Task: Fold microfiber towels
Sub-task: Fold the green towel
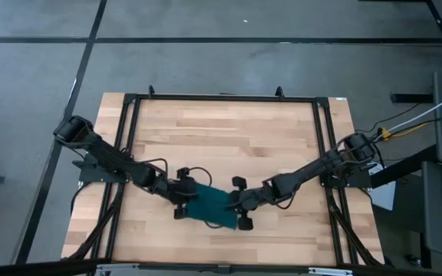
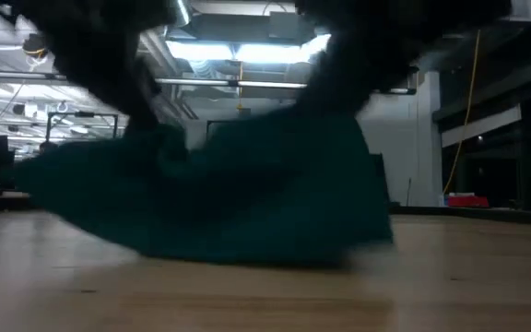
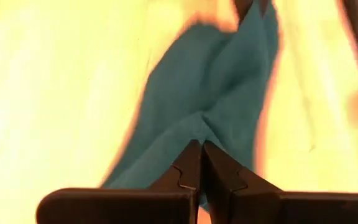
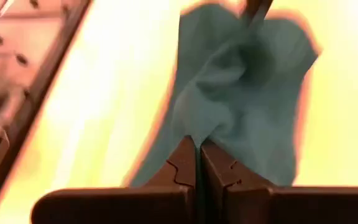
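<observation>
The dark teal-green towel (image 1: pixel 212 205) is bunched between my two grippers near the table's front middle; in the low view the towel (image 2: pixel 238 194) sags in a wide drape down to the wood. My left gripper (image 1: pixel 188 196) is shut on its left side. My right gripper (image 1: pixel 236 205) is shut on its right side. The white tag does not show. My left gripper pinches a gathered fold of the towel (image 3: pixel 199 127) between its two shut fingers, coming from the table's left. The cloth runs slack from there toward the other gripper. My right gripper pinches a gathered fold at the towel's opposite side (image 4: pixel 197 127) between its two shut fingers, coming from the table's right. The cloth hangs wrinkled and slack, its lower part (image 2: pixel 247 251) on the table.
The wooden table top (image 1: pixel 229 138) lies bare behind the towel. A black metal frame (image 1: pixel 221 97) runs along the table's far and side edges. Cables (image 1: pixel 405 123) hang at the right, off the table.
</observation>
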### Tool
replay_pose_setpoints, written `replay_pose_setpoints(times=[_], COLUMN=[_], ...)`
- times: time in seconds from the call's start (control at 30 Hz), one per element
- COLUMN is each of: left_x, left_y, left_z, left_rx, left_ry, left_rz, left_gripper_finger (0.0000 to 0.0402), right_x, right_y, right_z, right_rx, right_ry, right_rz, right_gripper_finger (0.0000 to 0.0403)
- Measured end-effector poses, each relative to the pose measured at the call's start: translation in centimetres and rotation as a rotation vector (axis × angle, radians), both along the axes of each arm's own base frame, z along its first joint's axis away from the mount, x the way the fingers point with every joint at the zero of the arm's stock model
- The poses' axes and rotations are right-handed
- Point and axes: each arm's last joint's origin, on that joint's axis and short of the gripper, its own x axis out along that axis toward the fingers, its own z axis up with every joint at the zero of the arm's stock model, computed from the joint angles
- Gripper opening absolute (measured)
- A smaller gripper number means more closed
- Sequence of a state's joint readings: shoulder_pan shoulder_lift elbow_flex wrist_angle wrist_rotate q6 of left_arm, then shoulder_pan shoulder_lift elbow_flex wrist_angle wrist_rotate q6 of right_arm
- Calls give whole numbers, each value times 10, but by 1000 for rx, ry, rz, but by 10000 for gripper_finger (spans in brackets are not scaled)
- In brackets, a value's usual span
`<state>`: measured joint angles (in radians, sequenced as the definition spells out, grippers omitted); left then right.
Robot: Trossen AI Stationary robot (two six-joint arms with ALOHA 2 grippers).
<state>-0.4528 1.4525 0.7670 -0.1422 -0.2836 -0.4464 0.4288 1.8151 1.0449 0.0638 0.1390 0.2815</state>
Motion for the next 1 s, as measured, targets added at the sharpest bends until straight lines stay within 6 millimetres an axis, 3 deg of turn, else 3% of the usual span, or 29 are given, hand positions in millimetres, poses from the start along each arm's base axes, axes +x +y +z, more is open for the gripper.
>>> replay_pose_setpoints(times=[0.13, 0.27, 0.43, 0.77, 1.0], left_x=[5, 10, 12, 5, 18], left_y=[-7, -10, -16, -43, -17], left_z=[27, 50, 77, 119, 127], left_rx=[29, 35, -26, -209, -224], left_ry=[-5, 19, 25, -15, 3], left_rz=[6, 13, 40, 68, 165], left_gripper_finger=[3, 2, 2, 2, 2], right_x=[1, -9, -20, -35, -23], right_y=[-1, -4, 1, 36, 30], right_z=[37, 59, 87, 97, 100], right_rx=[-8, -10, 108, 333, 382], right_ry=[-63, -54, -120, -107, -179], right_rz=[-28, -42, -49, 113, 88], right_gripper_finger=[5, 5, 4, 3, 3])
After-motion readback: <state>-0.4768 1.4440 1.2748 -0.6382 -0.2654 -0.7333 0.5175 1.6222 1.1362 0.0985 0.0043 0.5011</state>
